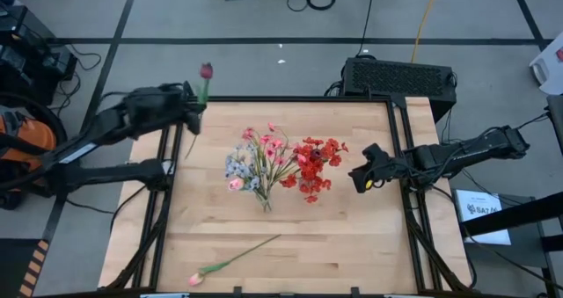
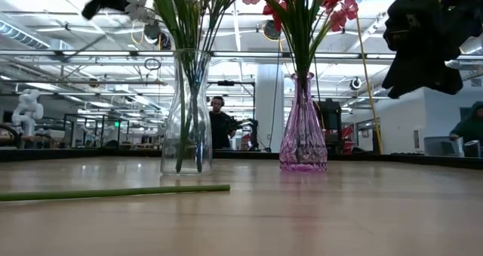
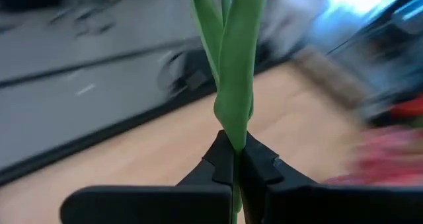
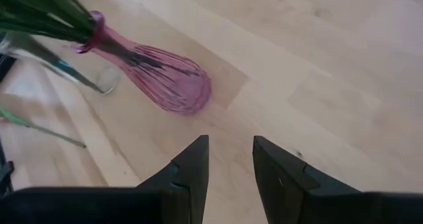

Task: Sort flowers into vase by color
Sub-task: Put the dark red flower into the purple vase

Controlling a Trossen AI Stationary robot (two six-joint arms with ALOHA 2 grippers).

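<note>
My left gripper (image 1: 193, 113) is raised over the table's far left corner, shut on a flower with a dark red bloom (image 1: 206, 70) and a green stem. A clear vase (image 2: 189, 112) holds pink and pale blue flowers (image 1: 255, 160). Next to it, a pink vase (image 2: 303, 128) holds red flowers (image 1: 314, 166). One pink flower (image 1: 233, 263) lies flat on the table near the front edge. My right gripper (image 4: 231, 161) hangs open above the table, to the right of the pink vase (image 4: 165, 78), with nothing between its fingers. My left gripper pinches the flower's stem and leaves (image 3: 233, 128) between its two fingers, below the bloom. The fingers come from the table's left and lie across the stem. The flower is lifted clear, its bloom up and its stem's lower end (image 1: 186, 153) hanging below the fingers.
Black rails (image 1: 400, 140) run along the table's left, right and far sides. A black box (image 1: 400, 76) stands behind the far right corner. Bare wood (image 1: 352, 245) lies in front of the vases. People show in the room behind the table.
</note>
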